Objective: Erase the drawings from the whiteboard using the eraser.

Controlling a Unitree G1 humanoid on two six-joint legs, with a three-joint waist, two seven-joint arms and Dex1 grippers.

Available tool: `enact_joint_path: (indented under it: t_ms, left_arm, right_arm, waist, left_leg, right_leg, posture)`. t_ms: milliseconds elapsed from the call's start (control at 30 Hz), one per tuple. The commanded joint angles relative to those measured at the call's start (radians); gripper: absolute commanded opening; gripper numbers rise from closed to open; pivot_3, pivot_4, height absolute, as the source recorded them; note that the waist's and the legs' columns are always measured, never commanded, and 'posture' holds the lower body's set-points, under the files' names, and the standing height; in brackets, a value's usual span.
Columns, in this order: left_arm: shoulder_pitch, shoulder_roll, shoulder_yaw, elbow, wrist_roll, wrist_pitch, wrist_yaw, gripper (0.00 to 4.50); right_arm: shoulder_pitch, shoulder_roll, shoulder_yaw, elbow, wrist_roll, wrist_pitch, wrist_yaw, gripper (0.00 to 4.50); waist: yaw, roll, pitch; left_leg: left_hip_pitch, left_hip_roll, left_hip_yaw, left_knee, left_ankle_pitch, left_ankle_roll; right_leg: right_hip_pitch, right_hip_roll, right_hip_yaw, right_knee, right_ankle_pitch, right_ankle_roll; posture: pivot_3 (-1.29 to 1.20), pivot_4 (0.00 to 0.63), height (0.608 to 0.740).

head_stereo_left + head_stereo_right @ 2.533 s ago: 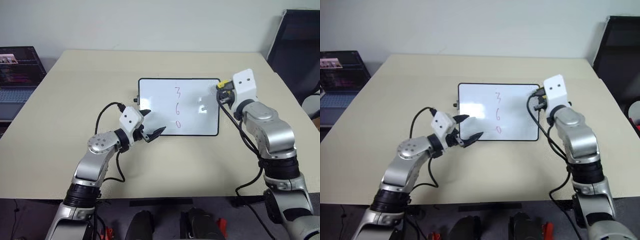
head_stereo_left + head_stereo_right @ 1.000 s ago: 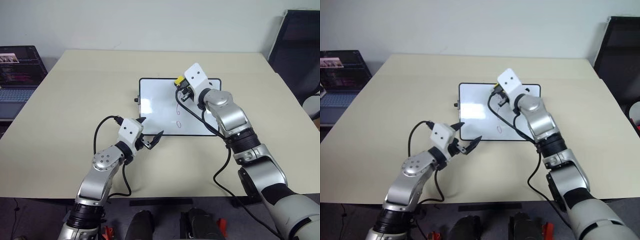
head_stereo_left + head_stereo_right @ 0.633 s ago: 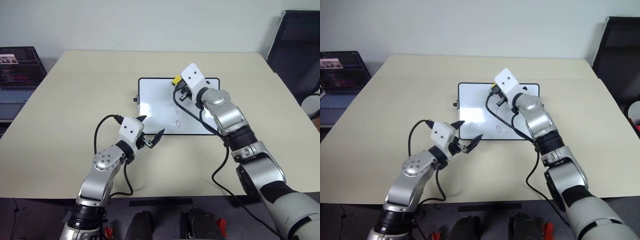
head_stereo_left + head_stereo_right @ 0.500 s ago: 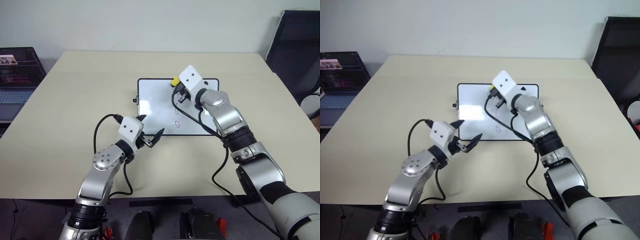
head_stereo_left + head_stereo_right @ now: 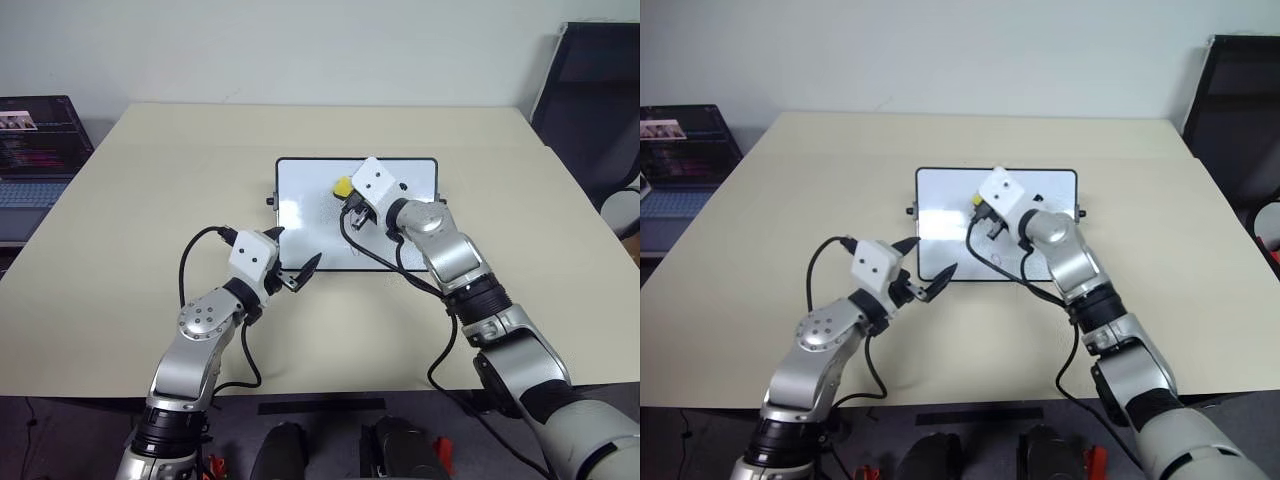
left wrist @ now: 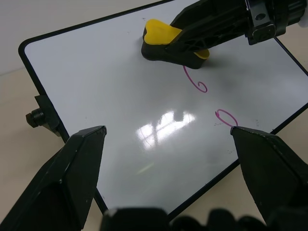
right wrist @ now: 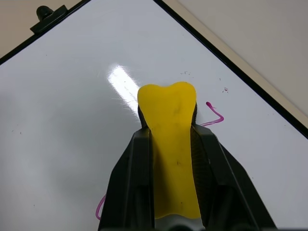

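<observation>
The whiteboard (image 5: 300,205) lies flat at the middle of the beige table. My right gripper (image 5: 346,192) is shut on the eraser (image 5: 341,186), a yellow block with a black base that rests on the board's upper middle. In the left wrist view the eraser (image 6: 166,36) sits just above the red drawings: part of a "6" (image 6: 196,81) and a "0" (image 6: 225,118). A red fragment (image 7: 214,115) shows beside the eraser (image 7: 168,110) in the right wrist view. My left gripper (image 5: 292,266) hangs open over the board's near left corner, holding nothing.
A laptop (image 5: 35,150) stands off the table's left side and a black chair (image 5: 590,100) at the far right. Small black knobs (image 6: 36,117) stick out from the board's sides. Black cables trail from both wrists over the table (image 5: 150,180).
My right gripper has slid the eraser leftward and toward me across the board, and its arm now covers the digits in the head views. The left gripper has stayed put.
</observation>
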Motion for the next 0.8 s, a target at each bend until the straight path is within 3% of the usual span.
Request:
enact_joint_path:
  t_ms: [33,467,800]
  left_arm:
    - [-0.012,-0.002,0.0,-0.02,0.005,-0.018,0.001,4.5]
    - [-0.036,-0.009,-0.019,0.007,0.004,-0.029,-0.012,4.5]
    - [-0.028,-0.005,-0.013,-0.004,0.005,-0.026,-0.006,4.5]
  right_arm:
    - [-0.012,-0.016,-0.034,-0.005,-0.006,0.014,-0.018,0.8]
    - [-0.161,-0.011,-0.119,0.131,-0.005,-0.088,-0.153,0.8]
    - [-0.174,0.017,-0.067,0.211,-0.033,-0.127,-0.114,0.8]
  waist:
    - [0.0,0.0,0.0]
    - [0.0,0.0,0.0]
    - [-0.001,0.0,0.0]
  left_leg:
    - [0.0,0.0,0.0,0.0,0.0,0.0]
    - [-0.001,0.0,0.001,-0.001,0.0,0.0]
    - [-0.002,0.0,0.001,-0.002,0.0,0.0]
  right_leg:
    - [0.0,0.0,0.0,0.0,0.0,0.0]
    - [-0.002,0.0,0.0,-0.001,0.0,0.0]
    - [-0.002,0.0,0.0,-0.003,0.0,0.0]
  posture:
    - [0.0,0.15,0.74]
    - [0.0,0.15,0.74]
    - [0.0,0.15,0.74]
